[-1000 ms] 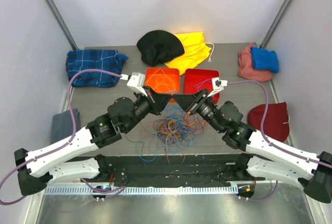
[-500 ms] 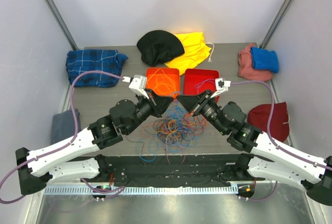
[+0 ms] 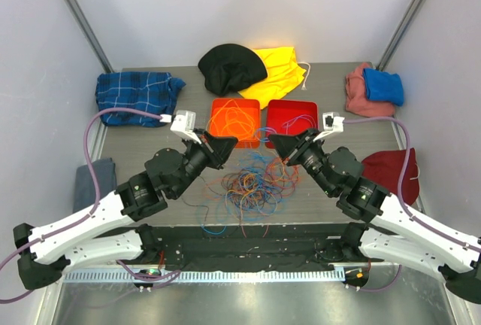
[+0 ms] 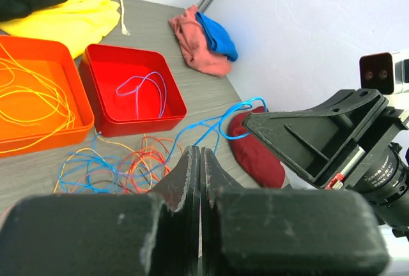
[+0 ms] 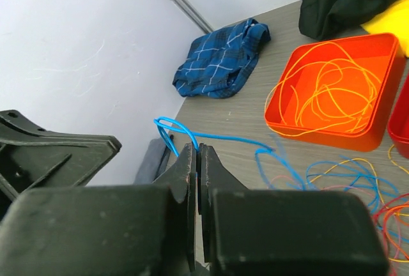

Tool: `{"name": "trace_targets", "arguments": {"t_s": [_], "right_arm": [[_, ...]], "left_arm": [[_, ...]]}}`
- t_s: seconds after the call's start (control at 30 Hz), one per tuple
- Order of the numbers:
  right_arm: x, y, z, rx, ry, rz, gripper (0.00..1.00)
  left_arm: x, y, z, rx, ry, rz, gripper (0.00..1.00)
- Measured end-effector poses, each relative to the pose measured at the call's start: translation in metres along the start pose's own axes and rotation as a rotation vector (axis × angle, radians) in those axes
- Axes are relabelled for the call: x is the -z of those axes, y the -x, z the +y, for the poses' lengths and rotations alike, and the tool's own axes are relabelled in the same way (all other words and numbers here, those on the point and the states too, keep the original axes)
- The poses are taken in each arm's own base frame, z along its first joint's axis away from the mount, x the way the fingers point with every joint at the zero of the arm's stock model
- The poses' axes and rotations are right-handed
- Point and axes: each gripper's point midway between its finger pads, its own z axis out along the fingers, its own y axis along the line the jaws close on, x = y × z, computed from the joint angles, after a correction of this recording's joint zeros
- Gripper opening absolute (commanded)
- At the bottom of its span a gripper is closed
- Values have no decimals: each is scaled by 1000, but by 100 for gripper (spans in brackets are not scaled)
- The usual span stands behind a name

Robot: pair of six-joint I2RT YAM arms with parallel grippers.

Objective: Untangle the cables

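A tangle of blue, orange and red cables [image 3: 252, 186] lies on the table between my arms, and also shows in the left wrist view [image 4: 128, 164]. My right gripper [image 5: 197, 149] is shut on a blue cable [image 5: 223, 138] that loops past its tips and trails back to the tangle. In the top view the right gripper [image 3: 272, 139] hovers in front of the red tray [image 3: 301, 107]. My left gripper [image 4: 199, 151] is shut, and no cable shows between its jaws. In the top view it [image 3: 234, 147] sits in front of the orange tray [image 3: 218, 110]. The blue cable [image 4: 217, 119] runs up behind its tips.
The orange tray holds orange cables; the red tray holds one purple cable. A black cloth [image 3: 229, 65] and a yellow cloth [image 3: 284, 69] lie behind the trays, a blue plaid cloth [image 3: 135, 95] far left, pink and blue cloths [image 3: 372, 88] far right, a dark red cloth [image 3: 391, 171] right, a grey cloth [image 3: 94, 182] left.
The two grippers have drawn apart, the left one to the left and the right one to the right. The right gripper has closed on the blue cable.
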Motion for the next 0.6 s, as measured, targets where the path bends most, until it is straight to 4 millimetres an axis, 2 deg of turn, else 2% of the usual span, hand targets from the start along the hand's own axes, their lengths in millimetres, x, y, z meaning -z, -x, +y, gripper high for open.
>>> {"name": "trace_targets", "arguments": {"t_s": [0.17,0.23,0.27,0.3,0.4,0.5,0.6], "right_arm": [[1,2,-7,27,-31,-6,1],[1,2,-9,41,-39,-3,1],[2,1,-9,49,-43,0,1],[2,1,-10,54,-44,2,1],[2,3,-7,64,-39,6,1],[3,5,-4,73,-28,10,1],[3,5,-1,76,-20,17,1]], "left_arm": [[1,1,3,-5,14,-6,0],[1,0,6,-10,24,-4,8],[1,-1,7,-14,28,-3,13],[2,-2,9,-16,32,-3,30],[2,-3,11,-37,36,2,68],[0,-8,5,-44,6,23,77],[-6,-20,-5,-58,-50,67,76]]}}
